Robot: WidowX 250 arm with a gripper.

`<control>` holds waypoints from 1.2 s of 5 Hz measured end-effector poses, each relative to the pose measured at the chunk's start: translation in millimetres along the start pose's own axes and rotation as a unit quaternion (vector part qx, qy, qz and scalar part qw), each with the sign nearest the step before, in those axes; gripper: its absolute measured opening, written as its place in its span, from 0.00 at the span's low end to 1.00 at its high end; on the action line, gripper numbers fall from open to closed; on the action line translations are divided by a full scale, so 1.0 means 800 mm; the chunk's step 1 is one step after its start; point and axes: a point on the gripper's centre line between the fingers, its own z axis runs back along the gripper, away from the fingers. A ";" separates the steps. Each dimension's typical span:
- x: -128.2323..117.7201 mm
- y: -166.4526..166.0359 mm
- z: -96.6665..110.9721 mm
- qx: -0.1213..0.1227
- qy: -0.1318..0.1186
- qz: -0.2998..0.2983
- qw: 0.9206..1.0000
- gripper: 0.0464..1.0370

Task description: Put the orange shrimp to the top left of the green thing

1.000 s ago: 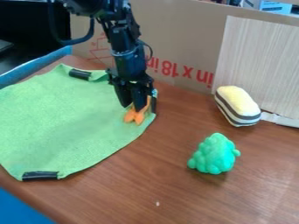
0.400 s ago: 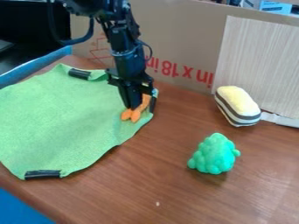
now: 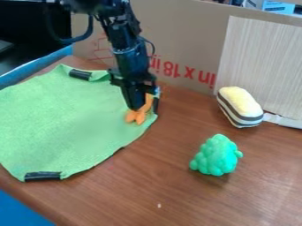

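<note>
While the green cloth [image 3: 65,123] spreads across the left, the black gripper [image 3: 137,108] hangs over its right edge, and the green lumpy toy [image 3: 216,155] sits well apart, lower right. Pinched by narrowed fingers on the cloth: orange shrimp [image 3: 136,117], slanting upper right to lower left, forked end pointing lower left!

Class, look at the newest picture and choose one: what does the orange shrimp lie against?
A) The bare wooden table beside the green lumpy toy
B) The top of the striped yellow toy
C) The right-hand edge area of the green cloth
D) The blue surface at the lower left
C: the orange shrimp lies near the right edge of the green cloth.
</note>
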 end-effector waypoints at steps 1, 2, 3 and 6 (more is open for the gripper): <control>0.001 -0.012 0.025 -0.011 -0.026 -0.016 0.999 0.00; -0.006 -0.019 0.034 -0.018 -0.032 -0.028 0.999 0.02; -0.009 -0.012 0.036 0.005 -0.025 -0.032 0.999 0.16; 0.020 -0.004 0.034 0.006 -0.045 -0.009 0.999 0.95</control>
